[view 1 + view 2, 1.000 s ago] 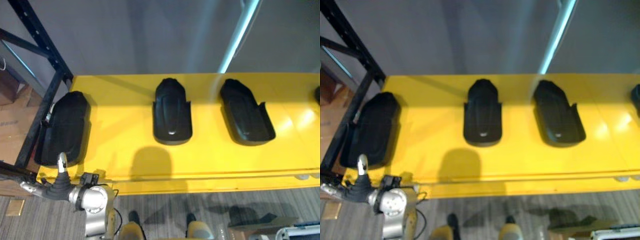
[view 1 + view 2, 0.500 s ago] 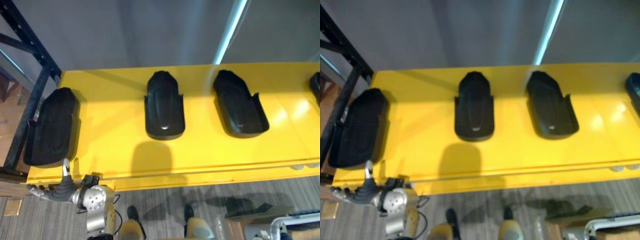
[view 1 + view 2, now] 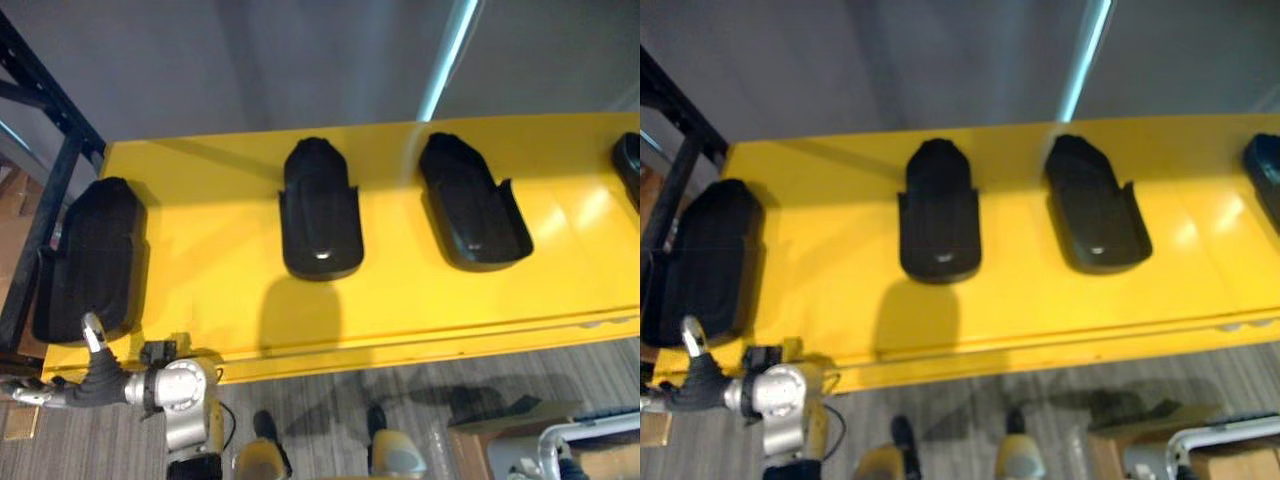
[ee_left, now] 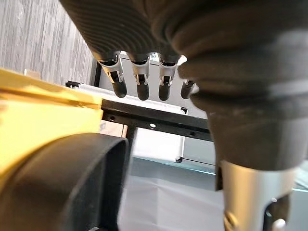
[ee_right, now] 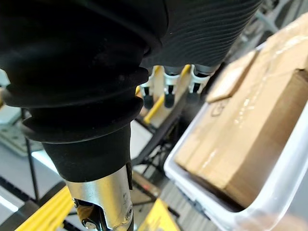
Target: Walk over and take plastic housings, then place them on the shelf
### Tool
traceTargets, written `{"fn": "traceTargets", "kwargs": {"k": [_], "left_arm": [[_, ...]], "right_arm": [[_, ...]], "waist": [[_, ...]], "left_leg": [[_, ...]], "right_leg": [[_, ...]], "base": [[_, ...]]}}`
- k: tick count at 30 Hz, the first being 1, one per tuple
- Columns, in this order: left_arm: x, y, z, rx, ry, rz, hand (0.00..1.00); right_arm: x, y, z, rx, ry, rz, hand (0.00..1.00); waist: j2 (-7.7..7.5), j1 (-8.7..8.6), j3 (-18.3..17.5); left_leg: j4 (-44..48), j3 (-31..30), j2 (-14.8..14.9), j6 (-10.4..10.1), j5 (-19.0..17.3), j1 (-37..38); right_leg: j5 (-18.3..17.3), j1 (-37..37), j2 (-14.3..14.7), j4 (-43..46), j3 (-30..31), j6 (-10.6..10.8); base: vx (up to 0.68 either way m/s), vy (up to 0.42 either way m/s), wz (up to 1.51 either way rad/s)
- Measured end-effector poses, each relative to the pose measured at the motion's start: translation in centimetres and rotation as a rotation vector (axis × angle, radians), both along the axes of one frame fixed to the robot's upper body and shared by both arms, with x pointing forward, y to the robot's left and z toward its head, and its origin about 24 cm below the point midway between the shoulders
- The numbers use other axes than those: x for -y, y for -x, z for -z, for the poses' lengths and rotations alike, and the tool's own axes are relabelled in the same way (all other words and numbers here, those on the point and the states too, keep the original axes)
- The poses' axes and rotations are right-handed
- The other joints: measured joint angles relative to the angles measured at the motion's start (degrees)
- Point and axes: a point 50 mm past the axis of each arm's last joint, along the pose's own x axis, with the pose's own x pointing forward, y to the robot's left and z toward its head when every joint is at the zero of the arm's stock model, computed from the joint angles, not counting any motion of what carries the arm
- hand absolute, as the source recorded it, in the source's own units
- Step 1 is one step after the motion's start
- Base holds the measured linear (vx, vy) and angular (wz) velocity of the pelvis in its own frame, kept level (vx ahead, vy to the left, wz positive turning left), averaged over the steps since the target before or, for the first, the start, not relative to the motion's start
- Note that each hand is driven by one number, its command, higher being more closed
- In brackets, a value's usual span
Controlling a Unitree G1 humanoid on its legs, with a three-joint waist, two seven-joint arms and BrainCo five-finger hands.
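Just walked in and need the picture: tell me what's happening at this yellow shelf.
The robot stands at the yellow shelf, where black plastic housings lie apart in a row. Its left hand, fingers open and empty, is by the near end of the leftmost housing. The right hand hangs open near a cardboard box.

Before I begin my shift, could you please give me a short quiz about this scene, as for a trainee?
1. True or false: the left robot hand holds a housing.
2. How many black housings lie on the yellow surface, counting the one cut off at the right edge?
3. Fill in: the housing nearest the left robot hand is the ____ one.

Key:
1. False; it is open and empty.
2. Four: left housing, middle housing, right housing, cut-off housing.
3. Left.
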Motion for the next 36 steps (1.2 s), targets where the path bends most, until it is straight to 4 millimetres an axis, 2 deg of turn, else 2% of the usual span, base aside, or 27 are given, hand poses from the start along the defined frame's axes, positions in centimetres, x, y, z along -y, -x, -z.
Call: {"fn": "traceTargets", "kwargs": {"k": [8,19,36], "left_arm": [[0.0,0.4,-1.0,0.017,-0.046,-0.007,0.0],[-0.1,0.6,-0.5,-0.018,-0.028,-0.009,0.0],[-1.1,-1.5,1.7,-0.092,0.082,0.004,0.0]], "right_arm": [[0.0,0.0,0.2,-0.012,-0.016,-0.016,0.0],[0.0,0.1,0.2,-0.016,-0.015,-0.014,0.0],[0.7,0.1,0.2,-0.055,0.011,-0.056,0.0]], "waist": [[0.04,-0.01,0.0],[1.05,-0.05,0.6],[1.14,-0.19,0.6]], "left_leg": [[0.0,-0.2,0.0,0.0,0.0,0.0],[1.1,-0.2,0.2,-0.1,-0.4,-0.2],[4.3,1.5,1.3,-0.6,-2.8,-0.2]], "right_leg": [[0.0,0.1,0.0,0.0,-0.1,0.0],[0.0,0.2,0.0,0.0,0.0,0.1],[-0.4,-0.5,0.6,1.2,2.2,0.3]], "base": [[0.0,0.0,0.0],[0.0,0.0,-0.01],[0.0,0.005,-0.07]]}}
